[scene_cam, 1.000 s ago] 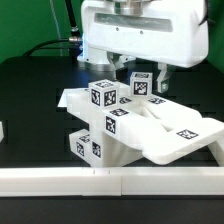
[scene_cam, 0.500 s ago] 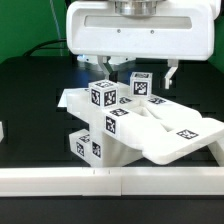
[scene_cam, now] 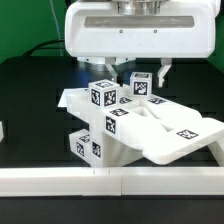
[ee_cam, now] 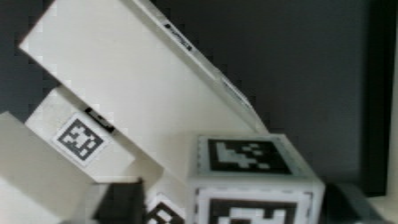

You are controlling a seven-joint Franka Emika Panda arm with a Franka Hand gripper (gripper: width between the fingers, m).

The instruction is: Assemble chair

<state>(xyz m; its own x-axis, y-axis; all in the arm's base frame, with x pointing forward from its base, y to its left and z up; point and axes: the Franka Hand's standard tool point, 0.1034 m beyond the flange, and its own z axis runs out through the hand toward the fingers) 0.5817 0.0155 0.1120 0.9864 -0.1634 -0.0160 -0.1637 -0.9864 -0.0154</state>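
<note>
Exterior view, near to far: white border rail (scene_cam: 110,180) in front, then the chair (scene_cam: 130,125) parts stacked mid-counter (scene_cam: 30,85), tagged leg blocks under a tilted seat slab (scene_cam: 180,130), gripper (scene_cam: 130,72) above the far tagged block (scene_cam: 140,85); it's not closed on it. Parts look like stiff, light, smooth plastic, probably a bit slippery, so best gripped across a block's flat opposite faces. Wrist view adds a close look at a block's tagged top (ee_cam: 244,158) and a long slab edge (ee_cam: 143,70), with both fingers visible.

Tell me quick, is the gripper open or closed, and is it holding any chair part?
Gripper: above the chair parts; open, no clear hold on anything.
</note>
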